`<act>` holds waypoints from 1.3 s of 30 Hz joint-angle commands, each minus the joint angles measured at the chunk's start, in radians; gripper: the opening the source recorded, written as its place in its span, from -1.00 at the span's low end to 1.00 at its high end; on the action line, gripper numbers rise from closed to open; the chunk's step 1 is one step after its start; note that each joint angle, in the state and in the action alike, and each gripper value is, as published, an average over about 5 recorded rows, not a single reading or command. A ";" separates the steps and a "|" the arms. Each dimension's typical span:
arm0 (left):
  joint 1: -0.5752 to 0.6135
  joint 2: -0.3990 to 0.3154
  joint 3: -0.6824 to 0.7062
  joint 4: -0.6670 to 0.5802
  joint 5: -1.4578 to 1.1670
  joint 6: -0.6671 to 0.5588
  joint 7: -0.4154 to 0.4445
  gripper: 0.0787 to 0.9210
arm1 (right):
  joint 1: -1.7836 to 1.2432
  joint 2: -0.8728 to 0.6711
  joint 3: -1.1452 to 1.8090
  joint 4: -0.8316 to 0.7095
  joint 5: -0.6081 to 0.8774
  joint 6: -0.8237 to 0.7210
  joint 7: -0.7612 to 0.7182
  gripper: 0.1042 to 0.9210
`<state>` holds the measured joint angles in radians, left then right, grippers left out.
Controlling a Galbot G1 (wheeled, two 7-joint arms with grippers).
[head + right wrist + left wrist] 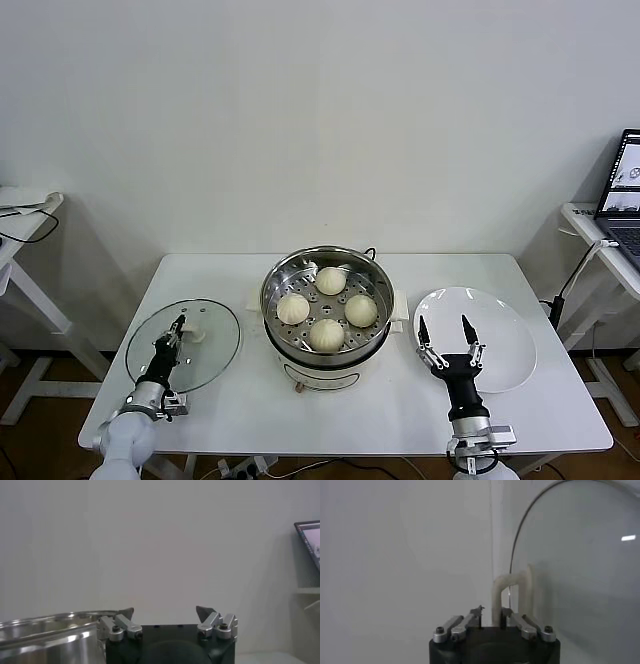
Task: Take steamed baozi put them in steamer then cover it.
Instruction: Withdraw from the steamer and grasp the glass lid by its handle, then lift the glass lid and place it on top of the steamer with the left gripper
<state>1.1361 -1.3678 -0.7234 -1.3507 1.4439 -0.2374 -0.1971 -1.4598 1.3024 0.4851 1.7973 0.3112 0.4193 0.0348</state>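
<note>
All 4 buns (330, 281) are seated in the steamer (326, 300), beside the left gripper (181, 325), whose jaws look clamped on the lid (184, 345) handle (512, 597). The lid should be lifted level. The right gripper (447, 334) is held apart over the plate (505, 345).

The bench (400, 400) is showing a plain white top. The steamer (300, 275) is shining in silver steel, and its tray is carrying a regular pattern of small round holes; the base under it is looking white. The four steamed baozi (327, 333) are appearing cream-white. The plate (505, 345) near the right edge of the bench is being plain white. The glass lid (215, 350) near the left edge is looking clear with a thin grey rim, and its handle (512, 592) is cream-coloured. The left gripper (176, 327) and the right gripper (446, 325) are showing black bodies with silver metal parts.
</note>
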 commanded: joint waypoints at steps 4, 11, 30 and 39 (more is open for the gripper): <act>0.111 0.018 -0.035 -0.310 -0.044 0.044 0.036 -0.74 | 0.005 -0.003 -0.005 0.004 0.001 -0.002 0.001 0.76; 0.257 0.090 -0.046 -0.619 -0.193 0.196 0.169 -0.74 | 0.006 -0.012 -0.002 0.013 0.010 -0.004 0.001 0.76; 0.158 0.240 0.451 -0.890 -0.122 0.695 0.451 -0.74 | -0.002 -0.002 0.047 0.020 0.017 -0.002 -0.003 0.76; -0.028 0.210 0.691 -0.806 -0.041 0.792 0.501 -0.74 | -0.014 0.023 0.081 0.015 0.001 0.002 -0.005 0.76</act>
<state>1.2758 -1.1644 -0.3366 -2.1542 1.3211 0.3835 0.2213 -1.4703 1.3158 0.5425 1.8144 0.3158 0.4199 0.0305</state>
